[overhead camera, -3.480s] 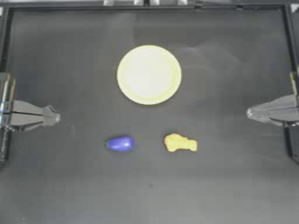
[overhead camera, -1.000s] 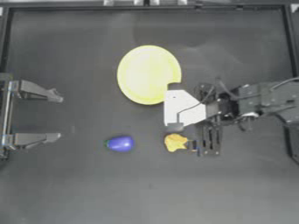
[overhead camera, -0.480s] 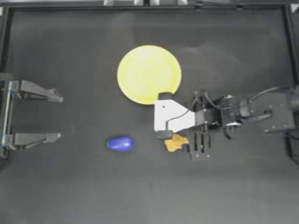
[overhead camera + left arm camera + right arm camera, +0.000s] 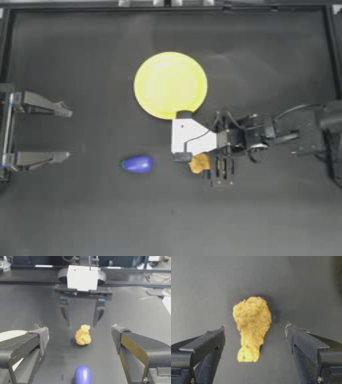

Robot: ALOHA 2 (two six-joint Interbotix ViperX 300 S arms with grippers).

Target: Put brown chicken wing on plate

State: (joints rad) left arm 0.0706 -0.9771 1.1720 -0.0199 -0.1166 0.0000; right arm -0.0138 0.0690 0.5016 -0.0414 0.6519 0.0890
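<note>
Reaching in from its parked spot, the right gripper is now hovering wide open, apparently just above the brown chicken wing lying below the plate, suggesting grasping is next.

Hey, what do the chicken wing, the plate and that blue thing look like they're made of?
The brown chicken wing, lying between the right gripper's open jaws, looks like moulded toy plastic or rubber with a matte, crumbly-textured surface. The plate seems smooth plastic: even pale yellow, brighter rim, little shine. The blue object looks like smooth, slightly glossy plastic; it is too small to be sure.
</note>
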